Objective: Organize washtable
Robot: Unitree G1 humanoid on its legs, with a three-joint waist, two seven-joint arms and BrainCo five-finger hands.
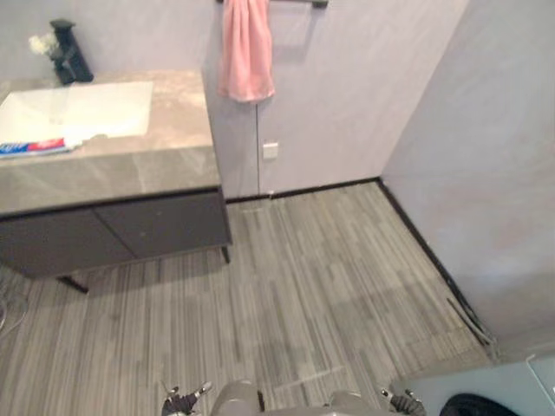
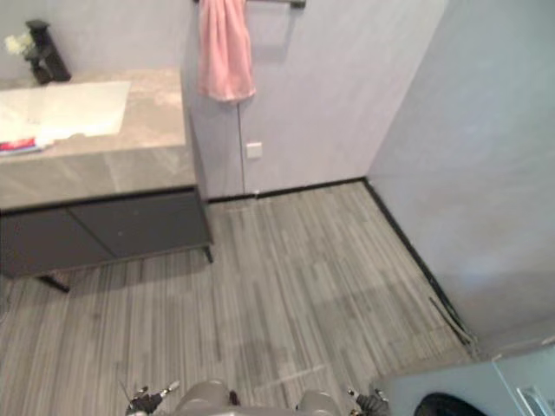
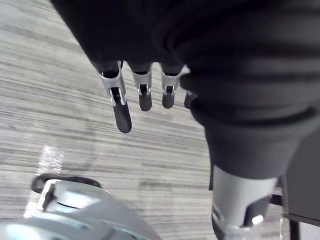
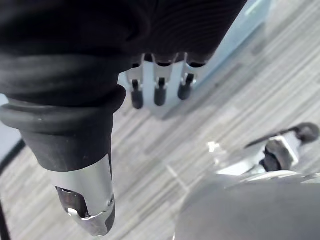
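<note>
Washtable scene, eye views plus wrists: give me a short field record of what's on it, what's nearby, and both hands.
washtable: grey top, dark cabinet below, robot's front left
sink basin: white, set in the top
faucet: black, behind the basin
toothpaste tube: lying flat on the top's left front
pink towel: hanging on the wall to the right
left hand: open, empty, over the floor
right hand: open, empty, over the floor

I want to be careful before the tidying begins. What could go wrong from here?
1. The washtable stands off to the left; walking over, the robot might bump its cabinet.
2. The toothpaste tube lies by the sink near the front edge; a clumsy left hand could push it off.
</note>
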